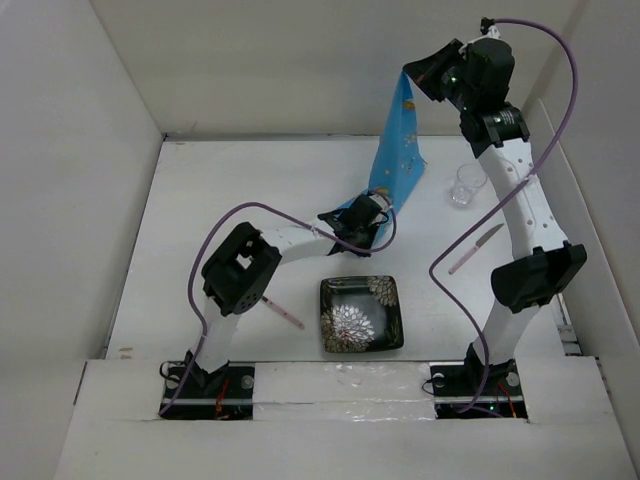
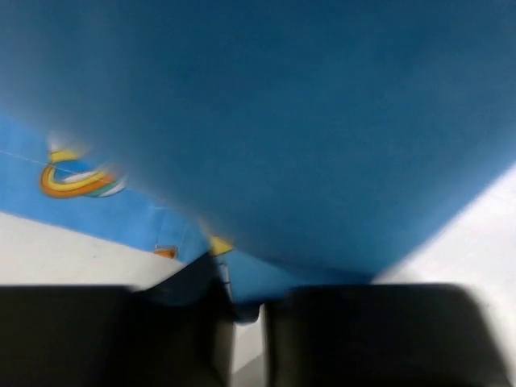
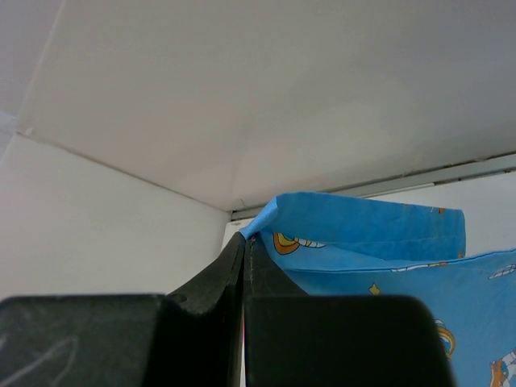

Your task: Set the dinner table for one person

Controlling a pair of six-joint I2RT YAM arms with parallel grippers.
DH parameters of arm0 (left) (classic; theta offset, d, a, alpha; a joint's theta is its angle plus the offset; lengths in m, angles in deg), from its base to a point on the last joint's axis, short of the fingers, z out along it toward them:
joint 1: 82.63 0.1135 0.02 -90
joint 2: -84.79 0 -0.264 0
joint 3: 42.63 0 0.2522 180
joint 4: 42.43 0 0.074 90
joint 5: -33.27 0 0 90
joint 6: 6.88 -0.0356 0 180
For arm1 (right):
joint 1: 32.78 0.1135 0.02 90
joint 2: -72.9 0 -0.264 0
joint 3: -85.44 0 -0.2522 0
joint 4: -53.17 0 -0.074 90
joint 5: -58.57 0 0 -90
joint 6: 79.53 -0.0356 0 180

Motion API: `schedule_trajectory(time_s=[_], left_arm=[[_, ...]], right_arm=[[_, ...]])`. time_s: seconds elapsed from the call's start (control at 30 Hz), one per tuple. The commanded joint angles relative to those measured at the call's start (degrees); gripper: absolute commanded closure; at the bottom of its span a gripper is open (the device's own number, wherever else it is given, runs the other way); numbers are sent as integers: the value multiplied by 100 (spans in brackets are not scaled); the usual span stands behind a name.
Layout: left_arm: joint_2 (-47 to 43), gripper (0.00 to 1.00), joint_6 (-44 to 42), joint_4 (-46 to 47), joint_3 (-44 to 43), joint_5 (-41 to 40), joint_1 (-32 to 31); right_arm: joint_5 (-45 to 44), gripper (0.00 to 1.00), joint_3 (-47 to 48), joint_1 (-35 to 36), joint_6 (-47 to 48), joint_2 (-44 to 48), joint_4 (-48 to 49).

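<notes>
The blue space-print placemat (image 1: 398, 150) hangs stretched in the air above the back of the white dinner table (image 1: 250, 190). My right gripper (image 1: 412, 72) is raised high and shut on its top corner; in the right wrist view the jaws (image 3: 244, 242) pinch the cloth (image 3: 371, 242) edge. My left gripper (image 1: 378, 208) is low near the table and closing on the cloth's lower part. In the left wrist view the blurred cloth (image 2: 322, 121) fills the frame and its edge runs into the narrow gap of the gripper (image 2: 246, 314).
A black square plate with white flowers (image 1: 360, 315) lies at the front centre. A clear glass (image 1: 465, 185) stands at the back right, and a pink-handled knife (image 1: 475, 248) lies near the right arm. A pink utensil (image 1: 285, 315) lies beside the left arm. White panels wall the table.
</notes>
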Motion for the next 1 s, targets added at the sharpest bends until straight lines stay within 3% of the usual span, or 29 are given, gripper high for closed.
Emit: schedule_trajectory(time_s=[0.0, 0.03, 0.1, 0.27, 0.4, 0.57, 0.67, 0.83, 0.87, 0.93, 0.97], left_arm=[[-386, 95, -62, -85, -106, -722, -1], [-666, 100, -70, -138, -80, -863, 60], [-1044, 100, -97, -287, 95, -1399, 332], [-2583, 100, -499, -726, 202, -1839, 1307], [-3391, 100, -870, -1192, -333, -2024, 2072], [-3727, 100, -1081, -1605, -1246, -1902, 2749], [-3535, 100, -1282, -1711, -1782, -1709, 2979], [-2147, 100, -1415, -1950, -2768, -1506, 3041], [-1919, 91, -1415, -1740, -2891, -1349, 3041], [-971, 81, -1363, -1676, -3224, -1374, 2971], [-567, 61, -1180, -1929, -3905, -1548, 2970]], right_arm=[[176, 100, 156, -126, 159, 410, 197], [159, 100, 147, -126, 203, 453, 145], [202, 100, 121, -126, 317, 489, 57], [422, 100, -397, -108, 598, 866, -180], [431, 100, -942, 233, 783, 1628, -505], [255, 100, -2206, 787, 592, 2799, -558], [255, 100, -2847, 902, 424, 3204, -638], [-95, 100, -3991, 728, 511, 3161, -455], [-157, 100, -4184, 666, 511, 3065, -358], [-193, 100, -4614, 421, 503, 2889, -112], [-219, 100, -4730, 349, 476, 2767, -41]])
